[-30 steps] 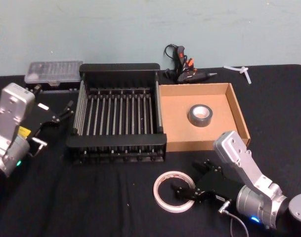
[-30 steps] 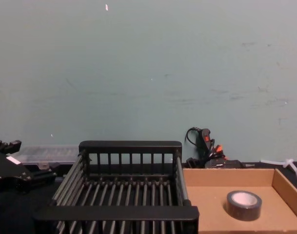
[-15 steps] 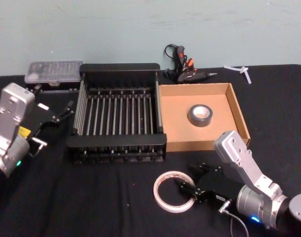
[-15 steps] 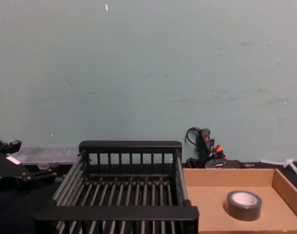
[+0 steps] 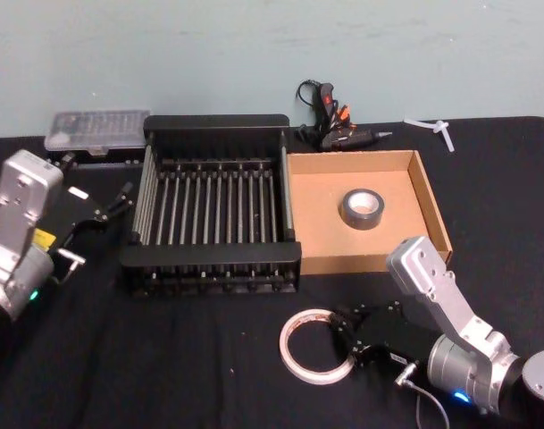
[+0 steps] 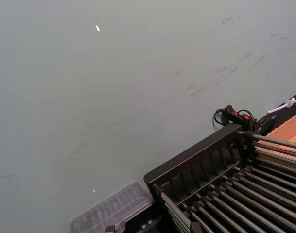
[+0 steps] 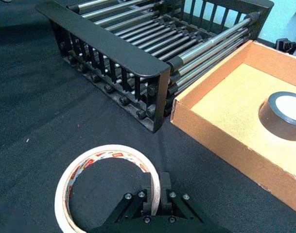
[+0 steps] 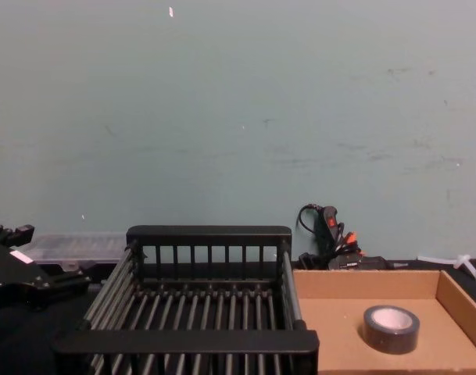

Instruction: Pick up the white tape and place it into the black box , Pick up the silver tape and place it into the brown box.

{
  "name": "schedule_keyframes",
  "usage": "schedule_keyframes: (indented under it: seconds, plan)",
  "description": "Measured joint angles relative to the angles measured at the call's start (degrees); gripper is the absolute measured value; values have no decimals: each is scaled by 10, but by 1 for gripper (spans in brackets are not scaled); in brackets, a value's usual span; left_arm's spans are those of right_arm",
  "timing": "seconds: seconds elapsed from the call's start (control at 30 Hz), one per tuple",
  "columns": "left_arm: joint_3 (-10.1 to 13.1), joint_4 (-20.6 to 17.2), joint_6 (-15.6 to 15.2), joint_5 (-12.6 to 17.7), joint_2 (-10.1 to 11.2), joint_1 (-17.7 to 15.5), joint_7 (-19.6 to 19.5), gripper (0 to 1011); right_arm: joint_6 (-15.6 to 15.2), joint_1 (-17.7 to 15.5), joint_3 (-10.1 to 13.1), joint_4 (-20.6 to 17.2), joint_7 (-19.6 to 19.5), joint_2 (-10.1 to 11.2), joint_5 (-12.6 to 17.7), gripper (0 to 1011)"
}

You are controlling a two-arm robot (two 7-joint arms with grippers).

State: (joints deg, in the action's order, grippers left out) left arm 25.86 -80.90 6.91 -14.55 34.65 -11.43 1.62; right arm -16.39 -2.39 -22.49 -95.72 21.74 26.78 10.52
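Observation:
The white tape (image 5: 300,344) lies flat on the black cloth in front of the boxes. My right gripper (image 5: 346,332) is at the roll's right side. In the right wrist view its fingers (image 7: 165,190) are shut on the white tape (image 7: 84,165), one inside the ring and one outside its wall. The silver tape (image 5: 362,209) sits on the floor of the brown box (image 5: 321,201), also seen as silver tape (image 7: 283,108) in the brown box (image 7: 220,141). The black box (image 5: 213,261) stands left of it. My left gripper (image 5: 111,210) is parked left of the black box.
A glue gun (image 5: 330,121) and a white plastic piece (image 5: 437,128) lie at the back of the table. A clear plastic case (image 5: 97,130) sits at the back left. Bare cloth stretches along the front of the table.
My right gripper's fingers have come together on the white tape's right wall. The roll has shifted slightly. The left arm has not moved.

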Motion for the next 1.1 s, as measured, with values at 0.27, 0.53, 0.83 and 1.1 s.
schedule_keyframes:
  seconds: [0.27, 0.53, 0.83, 1.1]
  plan:
    - [0, 0, 0, 0, 0, 0, 0, 1001, 0, 0, 0, 0, 0, 0, 0, 78]
    - [0, 0, 0, 0, 0, 0, 0, 1001, 0, 0, 1, 0, 2, 0, 1, 78]
    - [0, 0, 0, 0, 0, 0, 0, 1002, 1, -3, 9, -11, 14, 6, 17, 78]
    - [0, 0, 0, 0, 0, 0, 0, 1001, 6, -9, 16, -36, 25, 21, 36, 77]
